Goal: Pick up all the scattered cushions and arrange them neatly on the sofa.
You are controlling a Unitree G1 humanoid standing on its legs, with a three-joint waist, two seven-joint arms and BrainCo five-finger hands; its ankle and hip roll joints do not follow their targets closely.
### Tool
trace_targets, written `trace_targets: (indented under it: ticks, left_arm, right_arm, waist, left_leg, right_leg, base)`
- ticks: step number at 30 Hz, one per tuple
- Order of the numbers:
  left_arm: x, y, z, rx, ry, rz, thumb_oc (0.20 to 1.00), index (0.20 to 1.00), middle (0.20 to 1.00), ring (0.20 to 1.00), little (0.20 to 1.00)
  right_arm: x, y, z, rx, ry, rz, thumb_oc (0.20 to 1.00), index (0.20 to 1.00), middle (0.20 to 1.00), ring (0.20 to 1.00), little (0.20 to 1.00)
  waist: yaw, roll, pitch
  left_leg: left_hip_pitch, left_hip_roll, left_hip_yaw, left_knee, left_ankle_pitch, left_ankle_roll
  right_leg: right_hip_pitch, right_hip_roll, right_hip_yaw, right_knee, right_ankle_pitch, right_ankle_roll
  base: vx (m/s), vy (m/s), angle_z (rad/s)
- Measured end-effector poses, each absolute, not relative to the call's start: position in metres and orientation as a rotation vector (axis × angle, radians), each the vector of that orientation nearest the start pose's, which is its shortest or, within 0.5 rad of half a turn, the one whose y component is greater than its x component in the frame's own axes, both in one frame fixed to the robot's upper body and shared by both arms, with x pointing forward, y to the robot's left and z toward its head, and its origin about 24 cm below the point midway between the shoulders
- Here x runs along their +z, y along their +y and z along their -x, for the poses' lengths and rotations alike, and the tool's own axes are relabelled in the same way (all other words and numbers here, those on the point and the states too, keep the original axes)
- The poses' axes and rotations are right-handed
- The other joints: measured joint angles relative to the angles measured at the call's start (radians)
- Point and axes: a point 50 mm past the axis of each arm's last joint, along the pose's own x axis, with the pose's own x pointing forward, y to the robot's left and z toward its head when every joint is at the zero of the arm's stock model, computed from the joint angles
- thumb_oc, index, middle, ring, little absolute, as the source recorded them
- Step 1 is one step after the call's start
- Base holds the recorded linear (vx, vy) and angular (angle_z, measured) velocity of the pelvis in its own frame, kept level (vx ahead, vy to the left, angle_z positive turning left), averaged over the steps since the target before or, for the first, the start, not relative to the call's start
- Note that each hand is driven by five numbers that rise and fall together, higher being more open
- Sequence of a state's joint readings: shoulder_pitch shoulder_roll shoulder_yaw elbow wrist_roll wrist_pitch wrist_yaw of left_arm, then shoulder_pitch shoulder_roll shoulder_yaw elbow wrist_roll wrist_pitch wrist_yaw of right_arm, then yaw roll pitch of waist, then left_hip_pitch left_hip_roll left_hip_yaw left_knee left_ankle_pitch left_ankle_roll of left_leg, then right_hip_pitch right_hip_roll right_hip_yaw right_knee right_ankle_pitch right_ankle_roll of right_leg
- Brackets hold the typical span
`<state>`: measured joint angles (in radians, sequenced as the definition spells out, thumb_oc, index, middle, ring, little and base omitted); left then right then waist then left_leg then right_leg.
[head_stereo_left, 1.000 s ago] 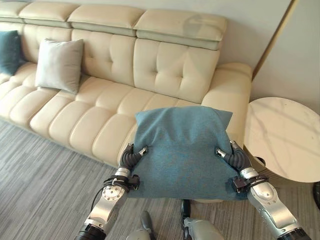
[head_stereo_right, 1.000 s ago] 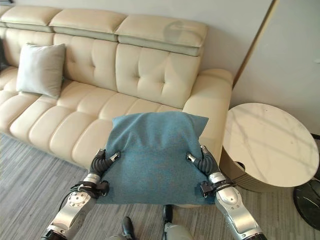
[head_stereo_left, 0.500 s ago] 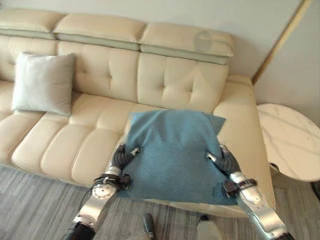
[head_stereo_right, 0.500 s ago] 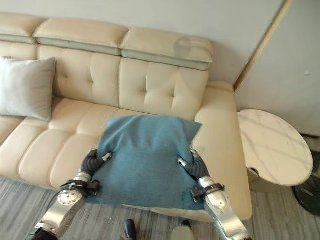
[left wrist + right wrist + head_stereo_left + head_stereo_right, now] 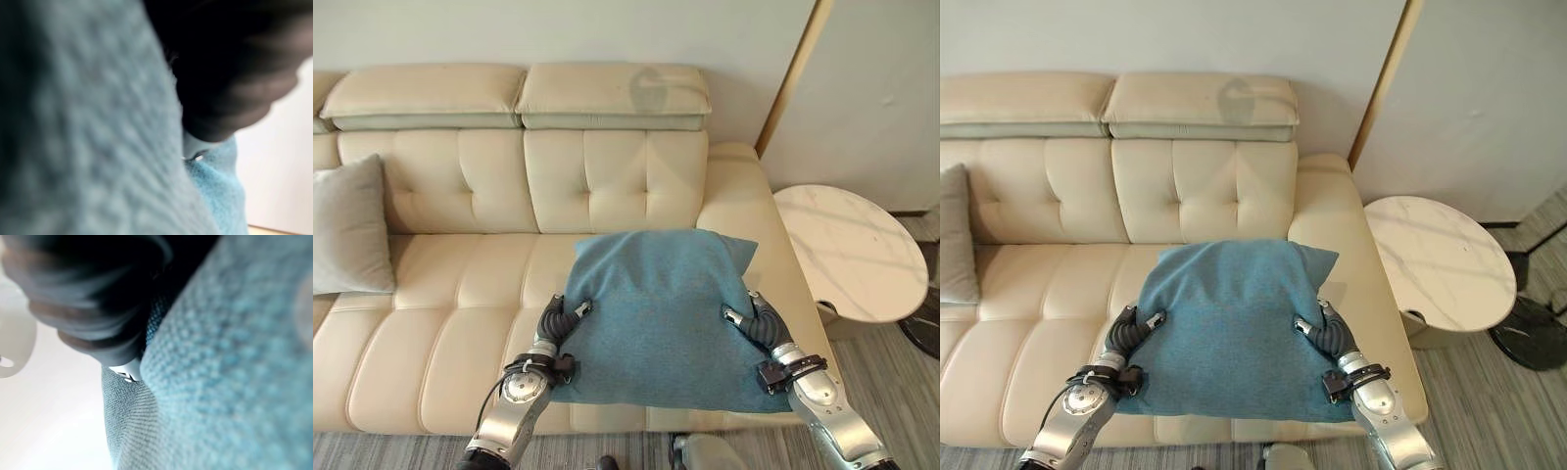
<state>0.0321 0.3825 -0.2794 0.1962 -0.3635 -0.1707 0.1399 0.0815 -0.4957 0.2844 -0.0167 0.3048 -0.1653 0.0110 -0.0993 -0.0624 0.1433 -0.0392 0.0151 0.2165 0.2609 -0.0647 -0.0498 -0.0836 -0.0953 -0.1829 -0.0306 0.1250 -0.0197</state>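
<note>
Blue cushion (image 5: 656, 313) is up off the floor, held flat-ish between both hands over the near edge of the sofa (image 5: 509, 294) seat, right end. Left hand (image 5: 558, 318) pinches the cushion's left edge, thumb on top, fingers curled under. Right hand (image 5: 756, 321) does the same on the right edge. Both wrist views show teal fabric pressed right against the hand cover, so grip looks solid.

Handling guess: light, soft, squashy. Woven fabric, not slippery. It sags a bit between the hands, so side-edge grips at mid-height are the right hold; a one-hand corner grip would let it flop.

Room: seat and backrest behind the cushion are bare, plenty of space to push it far and stand it against the tufted back. Grey cushion (image 5: 347, 230) sits well apart at the left, no conflict. Armrest (image 5: 734, 191) is just beside the cushion's far right corner. Round marble side table (image 5: 850, 250) is near the right arm, beyond the armrest; watch the right elbow on any swing right.
</note>
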Motion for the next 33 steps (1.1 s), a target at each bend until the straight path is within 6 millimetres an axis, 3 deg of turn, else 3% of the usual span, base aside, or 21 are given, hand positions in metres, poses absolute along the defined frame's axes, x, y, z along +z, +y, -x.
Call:
trace_targets:
  ticks: [1, 4, 5, 8, 13, 17, 22, 24, 27, 28, 30, 32, 33]
  left_arm:
    - [0.001, 0.181, -0.235, -0.044, 0.136, -0.028, 0.200, 0.200, 0.200, 0.200, 0.200]
    - [0.007, 0.181, -0.240, -0.041, 0.107, -0.025, 0.200, 0.200, 0.200, 0.200, 0.200]
    - [0.009, 0.181, -0.240, -0.042, 0.100, -0.025, 0.200, 0.200, 0.200, 0.200, 0.200]
    - [0.011, 0.179, -0.243, -0.045, 0.090, -0.024, 0.200, 0.200, 0.200, 0.200, 0.200]
    - [0.018, 0.183, -0.248, -0.030, 0.062, -0.063, 0.200, 0.200, 0.200, 0.200, 0.200]
    - [0.032, 0.194, -0.260, 0.066, 0.006, -0.078, 0.200, 0.200, 0.200, 0.200, 0.200]
    - [0.079, 0.202, -0.302, 0.165, -0.165, -0.127, 0.200, 0.200, 0.200, 0.200, 0.200]
    - [0.097, 0.204, -0.316, 0.208, -0.232, -0.141, 0.200, 0.200, 0.200, 0.200, 0.200]
    - [0.134, 0.209, -0.343, 0.259, -0.320, -0.196, 0.200, 0.200, 0.200, 0.200, 0.200]
    - [0.148, 0.209, -0.350, 0.276, -0.356, -0.198, 0.200, 0.200, 0.200, 0.200, 0.200]
    - [0.198, 0.199, -0.381, 0.337, -0.454, -0.221, 0.200, 0.200, 0.200, 0.200, 0.200]
    - [0.236, 0.192, -0.392, 0.367, -0.536, -0.213, 0.200, 0.200, 0.200, 0.200, 0.200]
    - [0.253, 0.190, -0.395, 0.387, -0.568, -0.196, 0.200, 0.200, 0.200, 0.200, 0.200]
  right_arm:
    - [0.041, -0.179, -0.232, 0.279, -0.006, 0.161, 0.200, 0.200, 0.200, 0.200, 0.200]
    - [0.049, -0.178, -0.240, 0.277, -0.042, 0.164, 0.200, 0.200, 0.200, 0.200, 0.200]
    - [0.052, -0.178, -0.242, 0.276, -0.052, 0.167, 0.200, 0.200, 0.200, 0.200, 0.200]
    - [0.051, -0.181, -0.245, 0.246, -0.052, 0.187, 0.200, 0.200, 0.200, 0.200, 0.200]
    - [0.051, -0.171, -0.247, 0.218, -0.076, 0.178, 0.200, 0.200, 0.200, 0.200, 0.200]
    - [0.067, -0.149, -0.267, 0.231, -0.155, 0.182, 0.200, 0.200, 0.200, 0.200, 0.200]
    - [0.124, -0.124, -0.318, 0.194, -0.355, 0.236, 0.200, 0.200, 0.200, 0.200, 0.200]
    - [0.144, -0.117, -0.334, 0.158, -0.412, 0.265, 0.200, 0.200, 0.200, 0.200, 0.200]
    - [0.184, -0.104, -0.359, 0.113, -0.503, 0.290, 0.200, 0.200, 0.200, 0.200, 0.200]
    - [0.196, -0.102, -0.363, 0.093, -0.531, 0.288, 0.200, 0.200, 0.200, 0.200, 0.200]
    - [0.240, -0.098, -0.393, -0.040, -0.559, 0.311, 0.200, 0.200, 0.200, 0.200, 0.200]
    - [0.279, -0.097, -0.401, -0.120, -0.614, 0.298, 0.200, 0.200, 0.200, 0.200, 0.200]
    - [0.299, -0.095, -0.403, -0.146, -0.642, 0.298, 0.272, 0.272, 0.272, 0.272, 0.272]
  waist:
    - [0.006, 0.010, -0.005]
    - [0.004, 0.014, -0.006]
    - [0.010, 0.017, -0.008]
    - [-0.019, 0.060, -0.032]
    - [-0.032, 0.060, -0.041]
    - [-0.010, 0.072, -0.049]
    - [0.053, 0.091, -0.045]
    - [0.083, 0.102, -0.039]
    - [0.086, 0.109, -0.034]
    - [0.091, 0.112, -0.027]
    - [0.122, 0.116, -0.009]
    - [0.136, 0.129, 0.019]
    - [0.143, 0.136, 0.026]
  left_leg:
    - [-0.018, 0.004, -0.048, -0.014, -0.013, -0.017]
    - [-0.038, 0.030, -0.093, -0.146, -0.016, -0.026]
    - [-0.018, 0.036, -0.120, -0.239, 0.006, -0.015]
    - [0.006, 0.036, -0.121, -0.349, 0.125, 0.026]
    - [-0.005, -0.009, -0.090, -0.348, 0.143, 0.036]
    - [-0.077, -0.024, -0.071, -0.342, 0.158, 0.056]
    - [-0.218, -0.028, -0.059, -0.342, 0.200, 0.070]
    - [-0.254, -0.025, -0.064, -0.342, 0.207, 0.061]
    - [-0.330, -0.022, -0.070, -0.342, 0.223, 0.037]
    - [-0.350, -0.019, -0.070, -0.342, 0.228, 0.030]
    - [-0.409, -0.012, -0.085, -0.342, 0.251, 0.017]
    - [-0.445, -0.008, -0.102, -0.342, 0.270, 0.014]
    - [-0.468, -0.005, -0.110, -0.342, 0.275, 0.015]
  right_leg:
    - [0.007, 0.007, 0.005, -0.020, 0.002, -0.003]
    - [0.021, 0.034, 0.028, -0.042, 0.003, -0.003]
    - [0.025, 0.051, 0.045, -0.046, -0.001, 0.002]
    - [0.028, 0.094, 0.079, -0.049, -0.014, 0.023]
    - [0.007, 0.046, 0.114, -0.050, -0.007, 0.064]
    - [-0.071, 0.032, 0.132, -0.050, 0.026, 0.065]
    - [-0.217, 0.031, 0.152, -0.049, 0.073, 0.068]
    - [-0.251, 0.033, 0.147, -0.049, 0.072, 0.072]
    - [-0.325, 0.034, 0.132, -0.049, 0.091, 0.075]
    - [-0.340, 0.034, 0.128, -0.049, 0.096, 0.074]
    - [-0.394, 0.038, 0.102, -0.049, 0.111, 0.070]
    - [-0.421, 0.041, 0.079, -0.049, 0.116, 0.066]
    - [-0.441, 0.043, 0.072, -0.049, 0.118, 0.064]
  base:
    - [0.14, 0.091, -0.13]
    - [0.12, 0.076, -0.31]
    - [0.22, 0.176, -0.62]
    - [0.14, 0.143, -0.56]
    - [-0.04, 0.067, -0.17]
    - [-0.15, 0.051, -0.10]
    - [-0.15, 0.021, -0.03]
    - [-0.16, -0.005, 0.05]
    - [-0.09, -0.030, 0.08]
    - [-0.11, -0.085, 0.17]
    - [-0.12, -0.106, 0.21]
    - [-0.05, -0.052, 0.25]
    - [-0.02, -0.046, 0.20]
